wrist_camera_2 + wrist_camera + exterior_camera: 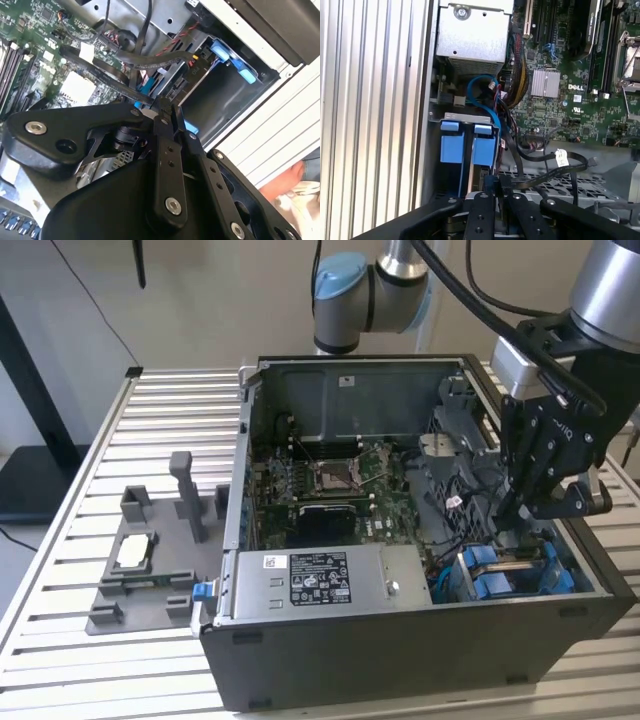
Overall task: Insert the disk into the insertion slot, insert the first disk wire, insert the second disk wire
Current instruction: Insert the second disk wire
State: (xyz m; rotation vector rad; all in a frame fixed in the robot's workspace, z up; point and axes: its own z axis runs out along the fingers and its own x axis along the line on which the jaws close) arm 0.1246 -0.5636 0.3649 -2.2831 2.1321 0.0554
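A dark grey computer case lies open on a slatted aluminium table. The black two-fingered gripper reaches down into the case corner at the exterior view's lower right. There the insertion slot, a grey-walled rectangular drive bay, sits against the case wall.

The disk is in that slot. What shows of it is its bright blue plastic frame, two blue panels side by side with tabs at their ends. The silver-grey body is largely hidden between them.

In both wrist views the fingers come together at their tips, pinched on the end of a flat black wire. The held end hangs just beside the blue frame. Whether it touches the disk cannot be told. From the fingertips the wire runs back across the green motherboard towards the middle of the case.

A grey labelled power-supply box fills the near side of the case beside the slot. Right beside the case, at the exterior view's left, a grey plastic fixture rests on the table.
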